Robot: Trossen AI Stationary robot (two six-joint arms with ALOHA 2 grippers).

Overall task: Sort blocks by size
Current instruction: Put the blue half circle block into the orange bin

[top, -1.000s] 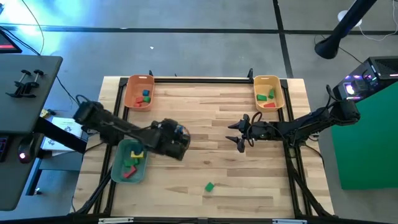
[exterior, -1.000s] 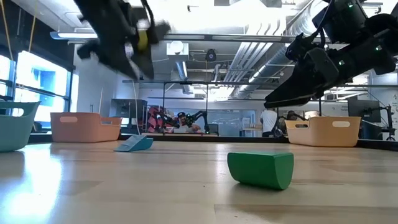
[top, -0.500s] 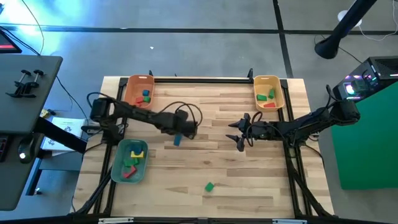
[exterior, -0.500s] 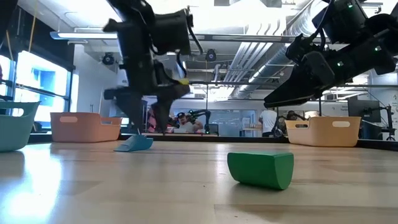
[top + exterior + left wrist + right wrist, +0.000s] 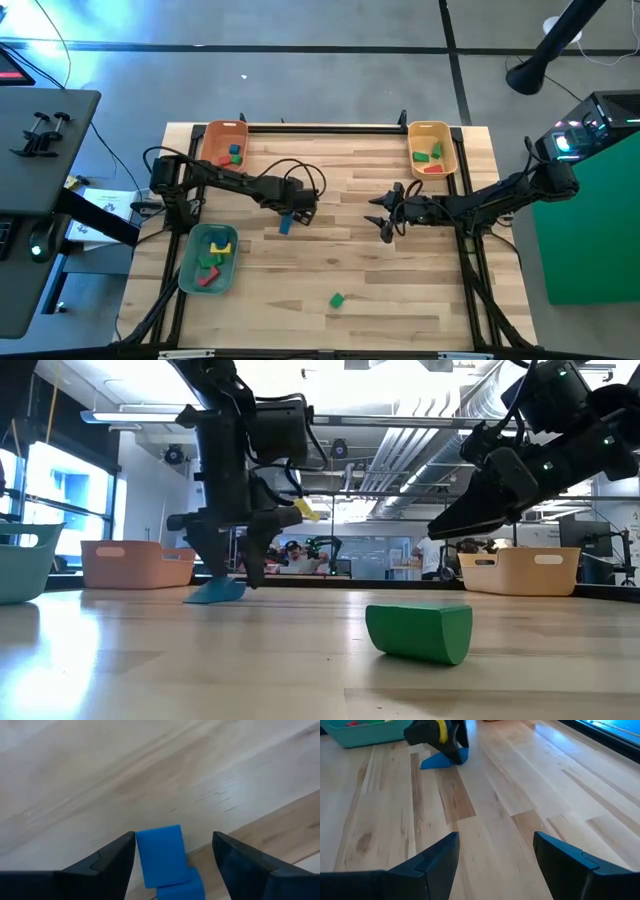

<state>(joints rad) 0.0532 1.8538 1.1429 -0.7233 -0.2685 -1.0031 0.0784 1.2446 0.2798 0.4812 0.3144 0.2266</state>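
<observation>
- Left claw [image 5: 287,215] sat low over table [image 5: 340,250] centre-left, fingers [image 5: 107,862] spread wide, straddling blue block [image 5: 161,855] without gripping it.
- Blue block [image 5: 285,225] lay on table, tilted, under left claw; seen as blue wedge [image 5: 216,592] in low view and [image 5: 442,759] in right wrist view.
- Right claw [image 5: 385,215] hung above table right of centre, fingers [image 5: 427,862] wide apart, holding nothing.
- Green block [image 5: 337,299] lay alone on table near front edge, well apart from both claws; close to camera in low view [image 5: 418,632].
- Orange tray [image 5: 209,138] at back left held red, blue and green blocks.
- Yellow tray [image 5: 447,145] at back right held green and red blocks.
- Green tray [image 5: 189,265] at front left held green, red and yellow blocks.
- People [image 5: 432,555] visible in room far behind table.
</observation>
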